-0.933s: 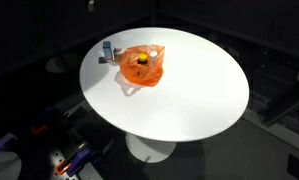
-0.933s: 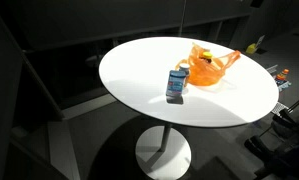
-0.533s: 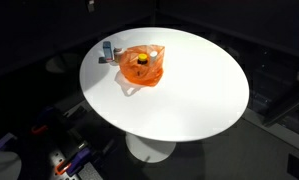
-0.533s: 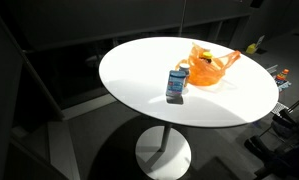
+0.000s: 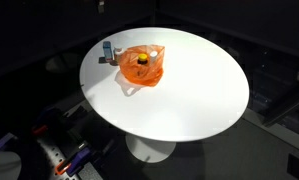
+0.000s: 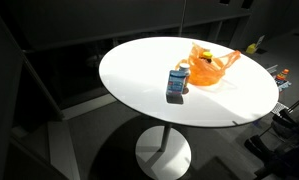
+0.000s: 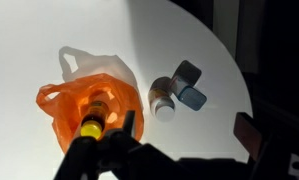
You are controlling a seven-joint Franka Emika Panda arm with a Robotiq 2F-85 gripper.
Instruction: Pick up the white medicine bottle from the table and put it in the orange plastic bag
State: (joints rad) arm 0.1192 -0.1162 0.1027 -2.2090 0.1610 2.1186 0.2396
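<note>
In the wrist view the white medicine bottle (image 7: 163, 98) stands on the white table (image 7: 109, 30), touching a small blue-grey bottle (image 7: 192, 96). The orange plastic bag (image 7: 84, 102) sits to the left with a yellow-and-black object (image 7: 91, 128) inside. My gripper (image 7: 189, 128) hangs high above them, open and empty, with its fingers either side of bare tabletop below the bottles. In both exterior views the bag (image 5: 142, 66) (image 6: 211, 66) stands near the table edge (image 5: 189, 120) (image 6: 129, 70). The white bottle is small but visible there.
The blue-grey bottle also shows in both exterior views (image 5: 107, 49) (image 6: 175, 85), beside the bag. The room around the table is dark. Robot base parts and coloured items sit low at the frame edges (image 5: 69, 160) (image 6: 284, 75).
A dark part at the top edge of an exterior view has shifted slightly to the right. The bag and bottles have not moved.
</note>
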